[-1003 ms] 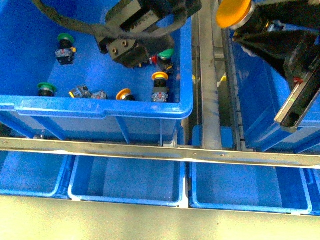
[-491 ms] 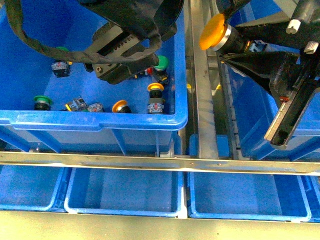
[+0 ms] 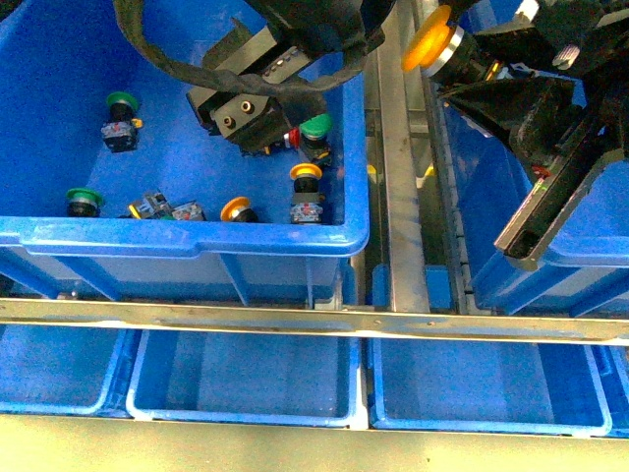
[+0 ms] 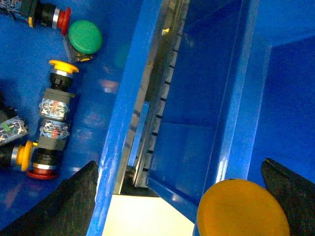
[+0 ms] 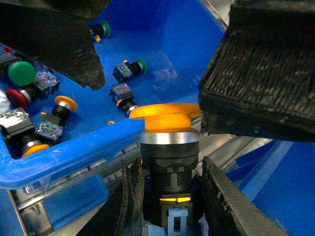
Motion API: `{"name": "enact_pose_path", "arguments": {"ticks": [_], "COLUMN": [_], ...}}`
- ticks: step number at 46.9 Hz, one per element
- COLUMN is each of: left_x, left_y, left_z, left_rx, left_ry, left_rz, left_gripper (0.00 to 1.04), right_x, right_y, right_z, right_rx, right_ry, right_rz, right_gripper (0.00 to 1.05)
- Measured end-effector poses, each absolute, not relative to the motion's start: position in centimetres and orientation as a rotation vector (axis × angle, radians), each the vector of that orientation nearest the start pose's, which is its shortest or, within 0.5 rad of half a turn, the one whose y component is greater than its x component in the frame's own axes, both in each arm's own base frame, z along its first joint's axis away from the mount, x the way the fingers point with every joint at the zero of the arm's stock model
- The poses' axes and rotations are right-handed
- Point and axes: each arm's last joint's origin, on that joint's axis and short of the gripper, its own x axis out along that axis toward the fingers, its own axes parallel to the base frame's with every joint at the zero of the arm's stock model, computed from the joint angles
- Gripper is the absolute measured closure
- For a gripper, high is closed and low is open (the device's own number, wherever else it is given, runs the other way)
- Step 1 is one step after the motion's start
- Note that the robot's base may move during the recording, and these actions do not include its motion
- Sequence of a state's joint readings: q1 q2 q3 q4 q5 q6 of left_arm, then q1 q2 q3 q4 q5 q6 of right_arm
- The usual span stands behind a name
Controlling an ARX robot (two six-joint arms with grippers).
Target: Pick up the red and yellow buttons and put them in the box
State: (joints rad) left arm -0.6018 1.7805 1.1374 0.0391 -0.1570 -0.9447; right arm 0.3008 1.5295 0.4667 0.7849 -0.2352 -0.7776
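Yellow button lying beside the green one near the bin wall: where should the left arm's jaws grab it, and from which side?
Probably from straight above, jaws closing across the black collar just under the cap. The yellow button lies on its side, the bin wall runs alongside, and another switch sits at its contact end.

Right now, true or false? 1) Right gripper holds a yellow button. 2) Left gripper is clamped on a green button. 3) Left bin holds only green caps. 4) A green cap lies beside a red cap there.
1. True: right gripper is shut on the yellow button.
2. False: left gripper is open, holding nothing.
3. False: left bin also holds a yellow cap and a red cap.
4. True: green cap lies beside that red cap.
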Motion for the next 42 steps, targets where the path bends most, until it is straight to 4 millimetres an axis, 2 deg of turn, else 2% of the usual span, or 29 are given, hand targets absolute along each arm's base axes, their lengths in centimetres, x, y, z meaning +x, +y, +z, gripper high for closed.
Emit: {"name": "enact_pose_path", "arguments": {"ticks": [15, 21, 28, 32, 37, 42], "left_x": [31.7, 32.3, 31.9, 31.7, 31.0, 30.1], "left_y": [-21.9, -20.5, -21.3, -21.4, -20.4, -19.3], "left_z": [20.6, 20.3, 20.1, 20.5, 21.5, 22.0], "left_rx": [-0.735, -0.779, -0.794, -0.797, -0.807, -0.799], "left_ry": [0.688, 0.646, 0.671, 0.669, 0.638, 0.622], "left_rz": [-0.071, 0.038, 0.017, 0.001, -0.008, -0.016], "left_gripper": [0.08, 0.08, 0.08, 0.08, 0.08, 0.08], "right_x": [24.6, 23.7, 23.2, 23.4, 24.2, 24.5], "right_y": [9.9, 9.9, 10.9, 9.4, 6.0, 3.8], "right_z": [17.2, 17.1, 17.1, 16.7, 16.2, 16.2], "right_rx": [-0.725, -0.712, -0.69, -0.682, -0.663, -0.647], "right_ry": [0.056, 0.091, 0.077, 0.098, 0.158, 0.18], "right_rz": [0.626, 0.596, 0.653, 0.616, 0.514, 0.455], "right_gripper": [0.8, 0.8, 0.8, 0.8, 0.8, 0.8]}}
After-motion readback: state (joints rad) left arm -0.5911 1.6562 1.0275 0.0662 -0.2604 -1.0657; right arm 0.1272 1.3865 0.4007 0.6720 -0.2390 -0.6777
